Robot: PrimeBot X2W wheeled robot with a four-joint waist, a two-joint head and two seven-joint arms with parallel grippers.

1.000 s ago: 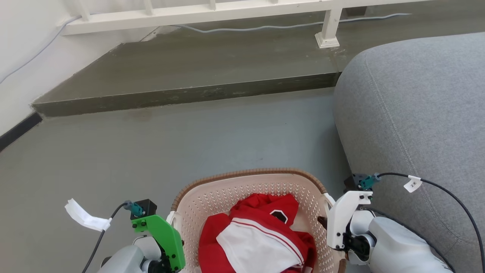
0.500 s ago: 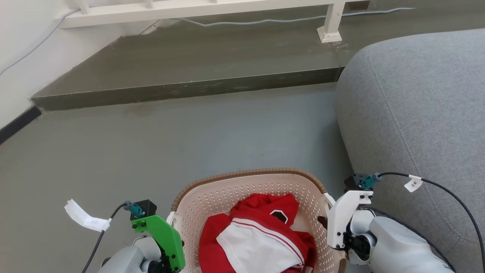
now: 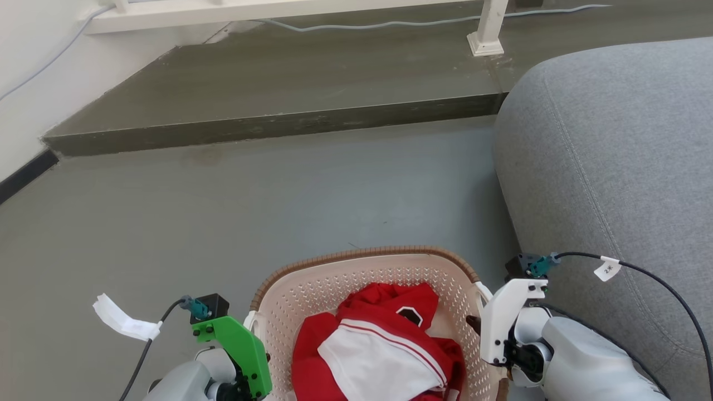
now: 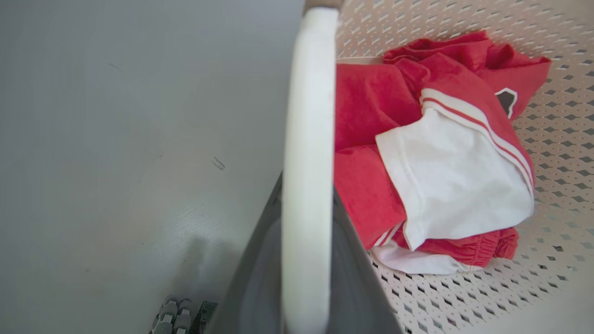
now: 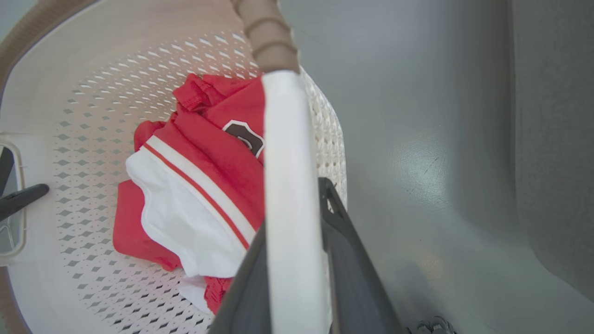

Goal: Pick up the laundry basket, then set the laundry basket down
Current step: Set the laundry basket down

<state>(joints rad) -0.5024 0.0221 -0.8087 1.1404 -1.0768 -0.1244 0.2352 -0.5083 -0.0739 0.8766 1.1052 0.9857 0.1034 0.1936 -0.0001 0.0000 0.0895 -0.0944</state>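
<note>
With left gripper [image 4: 307, 195] and right gripper [image 5: 292, 208] clamped on the cream perforated plastic laundry basket's [image 3: 362, 255] white handles [image 4: 307, 93], both should move level together.

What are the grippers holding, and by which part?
The cream perforated plastic laundry basket with a brown woven-look rim, by its white side handles: left gripper clamps the left handle, right gripper the right handle.

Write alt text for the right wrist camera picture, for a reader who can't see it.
The right gripper grips the white side handle of a cream perforated plastic laundry basket with a brown woven-look rim, its two dark fingers either side of the handle. A crumpled red and white garment lies inside; grey floor is beside the basket.
</note>
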